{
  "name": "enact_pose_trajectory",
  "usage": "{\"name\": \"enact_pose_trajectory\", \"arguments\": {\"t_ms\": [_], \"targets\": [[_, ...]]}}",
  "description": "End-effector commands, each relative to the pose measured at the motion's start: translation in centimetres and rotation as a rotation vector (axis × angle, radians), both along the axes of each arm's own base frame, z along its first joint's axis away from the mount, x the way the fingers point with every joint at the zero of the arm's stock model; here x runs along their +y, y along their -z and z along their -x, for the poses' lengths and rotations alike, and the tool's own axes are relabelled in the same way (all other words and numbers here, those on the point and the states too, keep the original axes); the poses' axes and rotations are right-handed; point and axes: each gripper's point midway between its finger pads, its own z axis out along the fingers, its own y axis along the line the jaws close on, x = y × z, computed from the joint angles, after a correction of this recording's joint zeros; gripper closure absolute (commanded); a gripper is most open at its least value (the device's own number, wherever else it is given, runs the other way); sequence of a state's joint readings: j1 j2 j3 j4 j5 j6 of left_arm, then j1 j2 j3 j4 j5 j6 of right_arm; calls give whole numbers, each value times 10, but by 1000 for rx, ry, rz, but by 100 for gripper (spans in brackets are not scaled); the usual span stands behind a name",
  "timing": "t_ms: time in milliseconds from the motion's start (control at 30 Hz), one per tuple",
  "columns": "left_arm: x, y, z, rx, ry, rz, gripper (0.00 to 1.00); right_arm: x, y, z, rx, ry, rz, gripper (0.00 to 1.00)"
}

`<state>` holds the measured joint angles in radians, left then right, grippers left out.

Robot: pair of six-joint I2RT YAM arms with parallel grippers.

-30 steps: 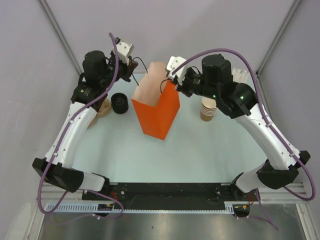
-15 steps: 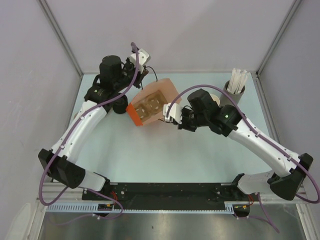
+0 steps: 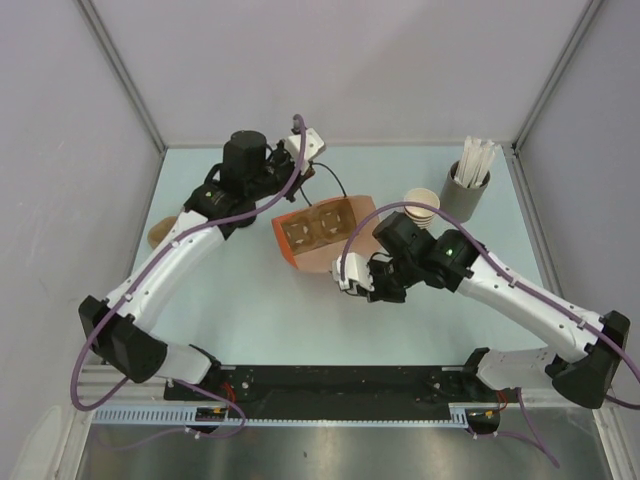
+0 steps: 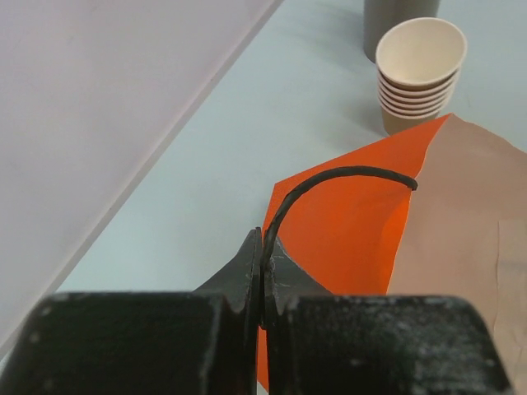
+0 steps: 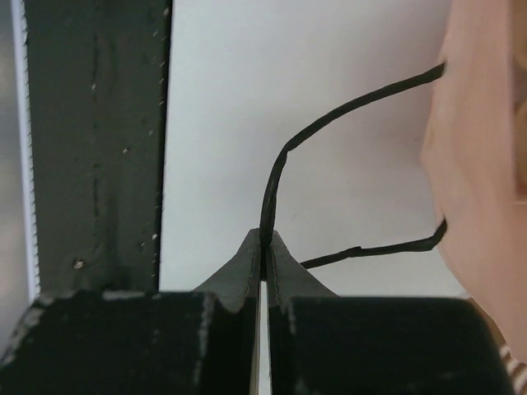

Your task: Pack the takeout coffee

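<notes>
- Left gripper [image 4: 262, 265]: fingers pressed together, pinching the bag's far handle [image 4: 329, 174], a black cord.
- Right gripper [image 5: 262, 243]: fingers likewise closed tight, on the near handle [image 5: 346, 115].
- Bag [image 4: 346, 222]: orange outside and brown inside, strung between the two grippers over mid-table, its mouth tipped up towards the top camera.
- Tray [image 3: 320, 228]: brown, with two openings, inside the bag.
- Another tray: a tan shape at the table's [image 3: 250, 300] left edge, partly hidden by the left arm and well apart from the bag.
- Cup stack [image 4: 420, 74]: upright, just beyond the bag.
- Grey cylinder [image 3: 462, 197]: holds white sticks [image 3: 478, 158] and stands next to the stack.
</notes>
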<state>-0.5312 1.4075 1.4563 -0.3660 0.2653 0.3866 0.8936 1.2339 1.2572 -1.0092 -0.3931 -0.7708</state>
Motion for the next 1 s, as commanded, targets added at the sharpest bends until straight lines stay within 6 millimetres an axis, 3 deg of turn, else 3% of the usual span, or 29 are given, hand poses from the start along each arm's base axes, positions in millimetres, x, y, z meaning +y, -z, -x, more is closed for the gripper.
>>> {"name": "enact_pose_trajectory", "arguments": {"t_ms": [0, 267, 500, 667, 967], "targets": [[0, -19, 29, -46, 53, -9, 100, -15, 23, 27, 85, -47, 66, 100], [-4, -2, 60, 25, 150, -33, 100, -24, 48, 34, 100, -28, 77, 100], [-7, 8, 73, 62, 196, -52, 100, -18, 50, 35, 96, -33, 63, 100], [-4, -8, 49, 10, 93, -22, 98, -11, 37, 17, 0, 14, 21, 100], [-1, -39, 0, -107, -80, 4, 97, 14, -32, -40, -225, 157, -94, 100]]}}
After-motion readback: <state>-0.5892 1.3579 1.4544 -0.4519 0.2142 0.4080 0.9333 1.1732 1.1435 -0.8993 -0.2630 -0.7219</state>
